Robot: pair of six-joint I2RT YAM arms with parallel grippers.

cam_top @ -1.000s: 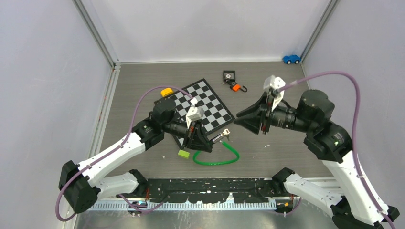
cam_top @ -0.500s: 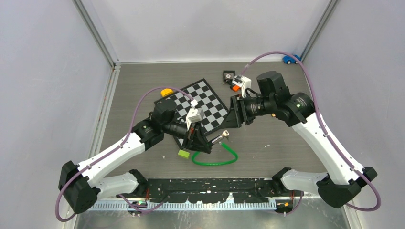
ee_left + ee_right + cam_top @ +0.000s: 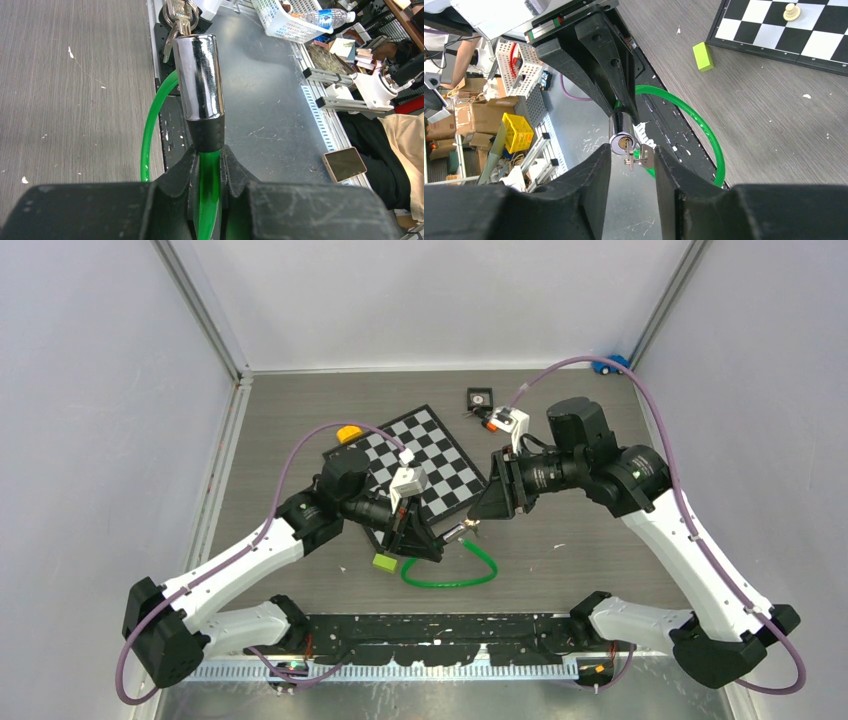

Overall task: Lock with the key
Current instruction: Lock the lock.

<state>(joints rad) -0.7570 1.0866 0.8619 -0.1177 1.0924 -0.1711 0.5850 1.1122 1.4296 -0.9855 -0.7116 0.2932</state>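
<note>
Nearest, green plastic-coated cable (image 3: pixel 208 200) loops above grey wood-grain table (image 3: pixel 600 540). Left gripper (image 3: pixel 207 160) clamped on cable behind chrome lock cylinder (image 3: pixel 200 75), cylinder held off table. Right wrist view alone shows keyhole face, silver key bunch (image 3: pixel 640 156) hanging there; right gripper (image 3: pixel 631 152) jaws apart, flanking it. Farther: black-and-white chessboard (image 3: pixel 440 455). Second ago, right arm stood higher.

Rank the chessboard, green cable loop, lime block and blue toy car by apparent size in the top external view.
1. chessboard
2. green cable loop
3. lime block and blue toy car: near alike, and the car is farther off and partly hidden, so unranked.
</note>
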